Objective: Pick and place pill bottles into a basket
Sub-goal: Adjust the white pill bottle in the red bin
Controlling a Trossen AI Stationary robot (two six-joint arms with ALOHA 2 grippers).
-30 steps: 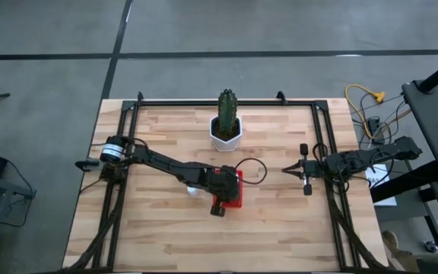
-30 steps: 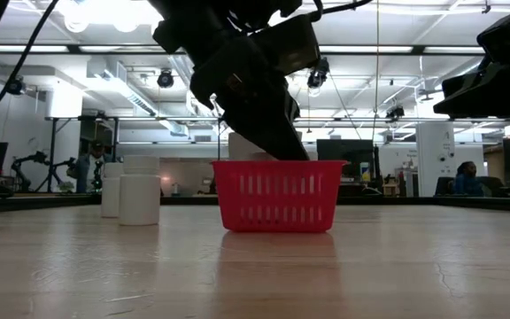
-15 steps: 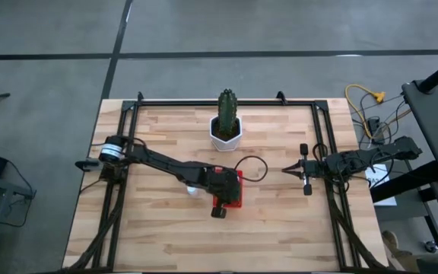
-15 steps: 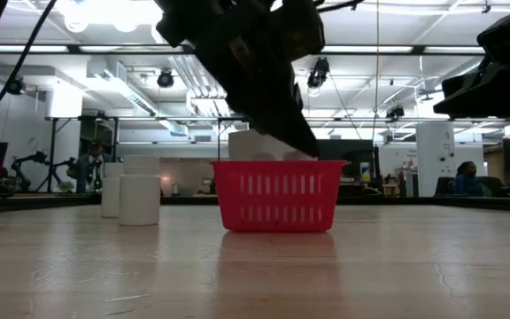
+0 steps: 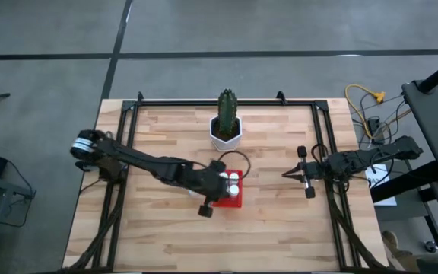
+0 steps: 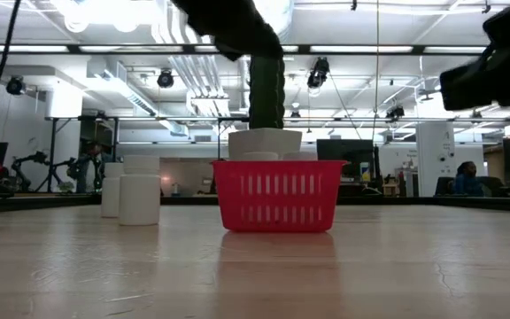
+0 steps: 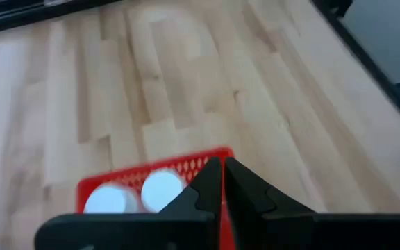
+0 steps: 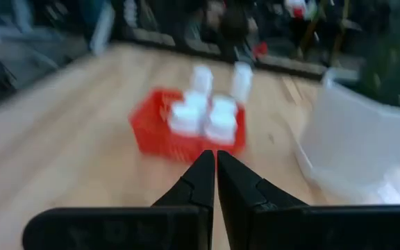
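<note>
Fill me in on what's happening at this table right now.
A two-armed robot is packing pill bottles into a red basket. Several bottles already stand in it; two more wait on the table beside it. The left gripper is shut and empty at the basket's near edge. The right gripper, also shut, is starting to move at the right side. A potted cactus stands behind the basket.

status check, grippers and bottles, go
Left gripper shut, empty, above basket. Right gripper shut, starting to move at the right. Two bottles outside the basket. Nothing blocking.
</note>
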